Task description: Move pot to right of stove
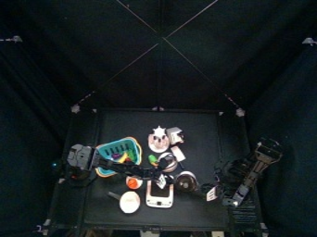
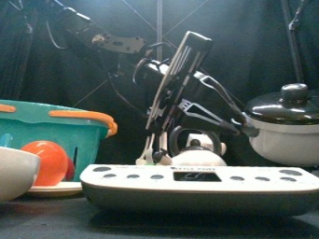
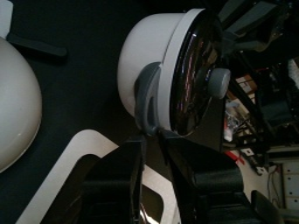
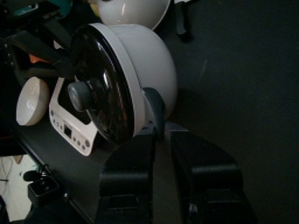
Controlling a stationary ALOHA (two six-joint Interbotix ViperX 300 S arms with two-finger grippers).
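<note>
The right black claw (image 4: 149, 144) pinched the side handle of the round pale pot with the dark lid (image 4: 126, 79). That thin grip looked weak, so the pot could tip out.

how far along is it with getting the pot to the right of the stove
Not done yet: in the top view the pot is already right of the stove, close beside it. In hand: the right pincer is right at the pot's side handle, and the left pincer is at the other handle. Both grip the pot. Left: lowering the pot to the table, letting go, and backing both arms off.
</note>
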